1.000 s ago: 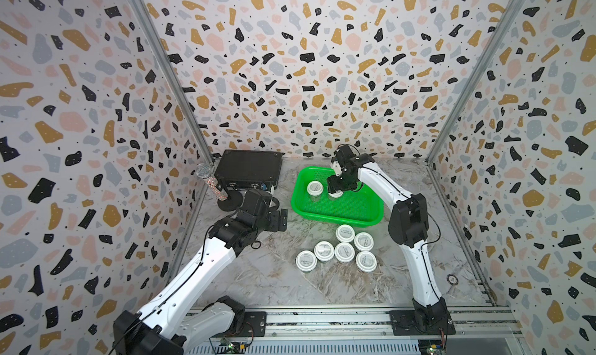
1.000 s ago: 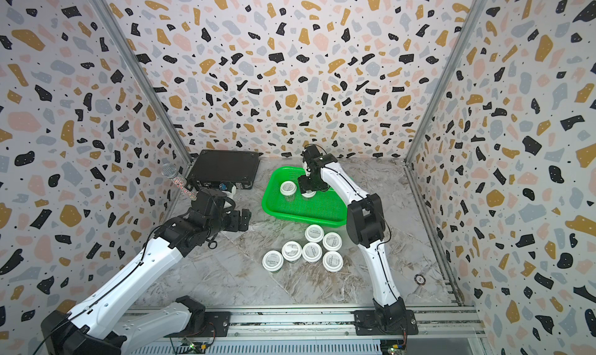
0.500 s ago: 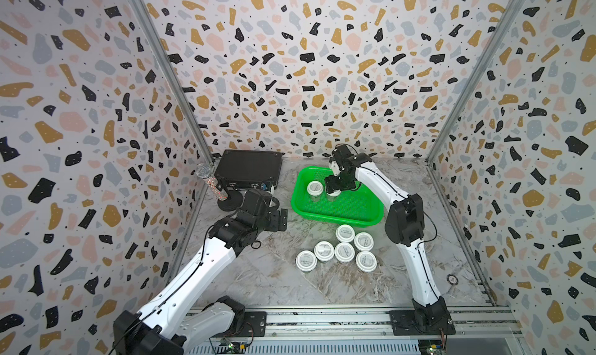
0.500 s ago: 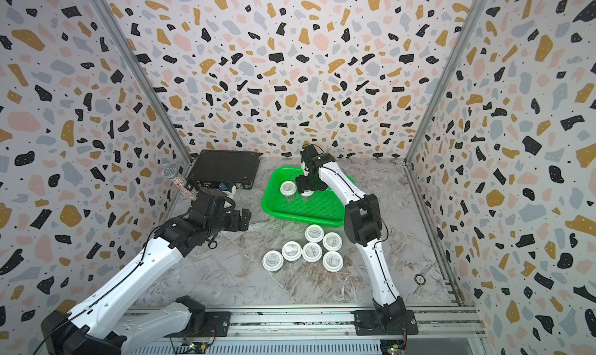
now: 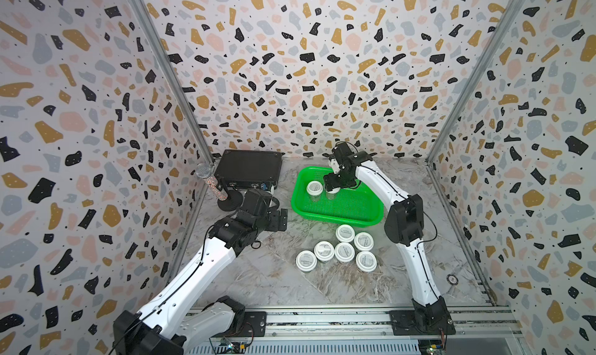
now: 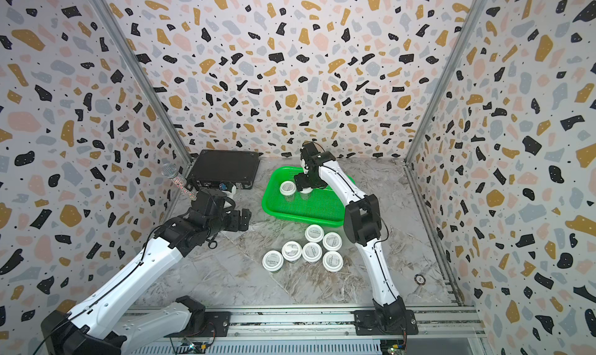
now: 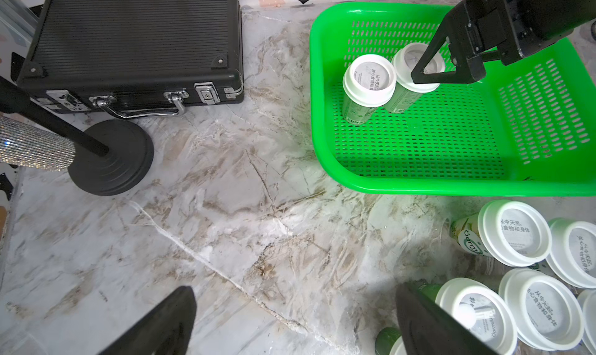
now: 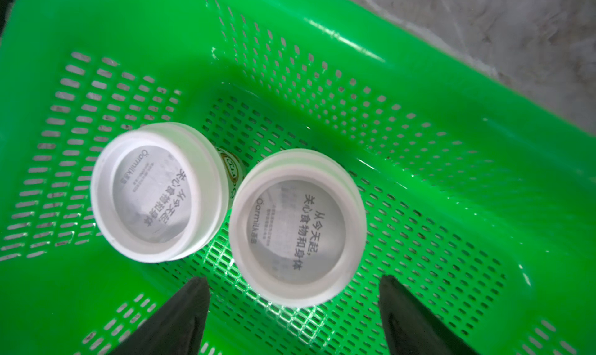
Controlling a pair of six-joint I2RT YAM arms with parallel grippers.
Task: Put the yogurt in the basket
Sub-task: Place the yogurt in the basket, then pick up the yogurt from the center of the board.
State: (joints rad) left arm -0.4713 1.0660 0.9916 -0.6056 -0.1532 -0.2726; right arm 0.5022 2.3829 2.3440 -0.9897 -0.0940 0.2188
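The left gripper (image 5: 280, 219) hung over the table (image 5: 258, 272), left of the green basket (image 5: 335, 217), its jaws wide with nothing in them. One yogurt cup (image 8: 158, 192) stood in the far left part of the basket. A second cup (image 8: 296, 237) stood just beside it, right under the right gripper (image 8: 292, 279), between its spread fingers, which did not touch it. Six more cups (image 5: 344, 251) sat bunched on the table, just near of the basket.

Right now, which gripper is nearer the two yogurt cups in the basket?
Right. The right gripper hangs over them, open fingers flanking one cup; the left gripper is outside the basket, over the table.
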